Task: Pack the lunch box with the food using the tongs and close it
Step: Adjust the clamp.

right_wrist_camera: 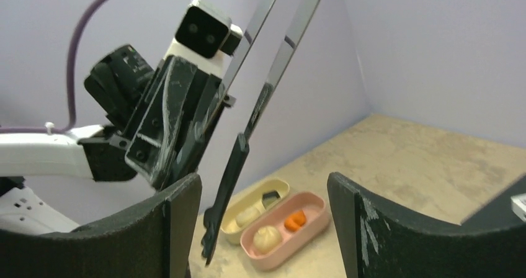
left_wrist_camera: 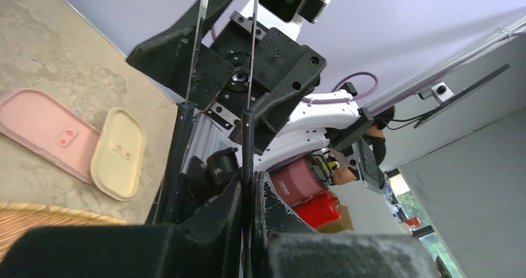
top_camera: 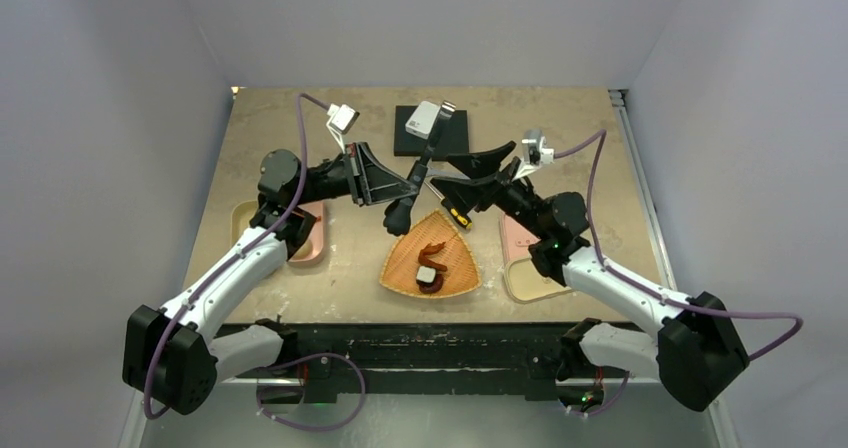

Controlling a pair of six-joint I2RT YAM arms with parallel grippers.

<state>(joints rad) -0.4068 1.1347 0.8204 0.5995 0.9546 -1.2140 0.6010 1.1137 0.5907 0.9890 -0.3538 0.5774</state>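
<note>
Top external view, left to right: the lunch box [top_camera: 312, 246] is seen lying open on the counter [top_camera: 600, 168] at the left, partly hidden under the left arm. From the right wrist view its two halves are made out side by side. A round bun [right_wrist_camera: 248, 216] and a black piece [right_wrist_camera: 270, 197] are held in the beige tray [right_wrist_camera: 282, 183], and a second bun [right_wrist_camera: 267, 237] and an orange bit [right_wrist_camera: 295, 219] in the pink tray [right_wrist_camera: 307, 227]. Next, the left pincer [top_camera: 403, 190] is pressed together on the tongs [top_camera: 428, 158], which are pinched near their dark end and raised above the counter, their thin silver arms pointed toward the back. Below them a wicker tray [top_camera: 462, 280] is set at the middle, and orange-red bits [top_camera: 432, 249] and a black-and-white piece [top_camera: 430, 279] are carried in it. The right pincer [top_camera: 443, 170] is spread wide just beside the tongs; whether they are touched cannot be told. At the right, a pink lid [top_camera: 515, 233] and a beige lid [top_camera: 528, 286] are laid flat, partly covered by the right arm.
</note>
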